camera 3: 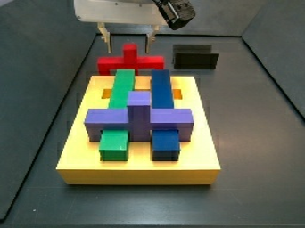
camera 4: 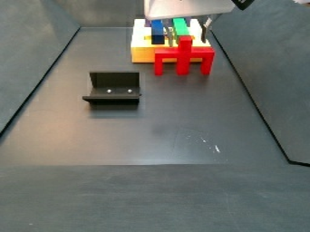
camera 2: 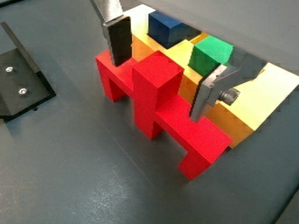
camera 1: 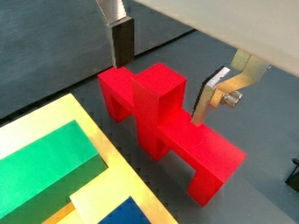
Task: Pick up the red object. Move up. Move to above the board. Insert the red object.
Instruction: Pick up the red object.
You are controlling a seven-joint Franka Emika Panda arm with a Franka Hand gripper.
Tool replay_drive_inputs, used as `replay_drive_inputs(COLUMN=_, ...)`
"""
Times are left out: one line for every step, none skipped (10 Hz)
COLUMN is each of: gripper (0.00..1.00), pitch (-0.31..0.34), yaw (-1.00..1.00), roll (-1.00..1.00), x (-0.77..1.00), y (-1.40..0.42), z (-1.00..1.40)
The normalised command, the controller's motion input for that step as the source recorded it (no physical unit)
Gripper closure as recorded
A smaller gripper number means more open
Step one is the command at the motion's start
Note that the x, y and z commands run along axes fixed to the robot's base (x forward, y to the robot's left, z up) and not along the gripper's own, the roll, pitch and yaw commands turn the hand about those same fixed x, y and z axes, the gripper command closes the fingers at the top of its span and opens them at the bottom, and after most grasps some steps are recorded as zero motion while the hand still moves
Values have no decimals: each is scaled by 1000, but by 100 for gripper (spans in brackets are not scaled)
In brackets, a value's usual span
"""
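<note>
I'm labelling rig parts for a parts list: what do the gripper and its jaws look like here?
The gripper, above the red object, has two flat silver plate fingers with dark pads. One plate carries a bolted metal bracket. In a side view its body is white, with a black wrist camera beside it.

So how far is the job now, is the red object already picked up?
Not yet. Done: the gripper has reached the red object, its open fingers on either side of the upright part. In hand: closing for the grasp; in both side views the piece seems to stand on the floor, beside the yellow board. Left: lifting, moving above the board, inserting.
</note>
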Motion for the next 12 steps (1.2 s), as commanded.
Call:
replay_drive_inputs(gripper=0, pitch=-21, yaw=-111, roll=-79, x=0, y=-106, z=0)
replay_drive_inputs(gripper=0, pitch=-21, yaw=-166, roll=-69, x=3, y=-86, z=0)
replay_drive_inputs(gripper=0, pitch=-36, yaw=-260, roll=-44, x=0, y=0, z=-54)
replay_drive_inputs(gripper=0, pitch=-54, yaw=-194, roll=-64, x=0, y=29, z=-51)
replay_drive_inputs(gripper=0, pitch=-94, yaw=-169, roll=-166, x=0, y=111, z=-26)
replay_drive_inputs(gripper=0, pitch=-133, yaw=-214, roll=-191, x=0, y=40, z=-46)
replay_drive_inputs(gripper=0, pitch=-150, yaw=-111, roll=-183, x=-14, y=63, z=-80)
replay_drive_inputs(gripper=0, pitch=-167, yaw=-46, roll=-184, x=-46, y=3, z=-117)
replay_drive_inputs(gripper=0, pitch=-191, yaw=0, roll=-184, x=-63, y=0, z=-200)
replay_drive_inputs(gripper=0, pitch=-191, yaw=0, roll=-174, x=-9, y=0, z=-203)
replay_drive_inputs(gripper=0, pitch=-164, yaw=29, roll=-147, x=0, y=0, z=-134)
replay_drive_inputs(gripper=0, pitch=-94, yaw=31, roll=-91, x=0, y=0, z=0)
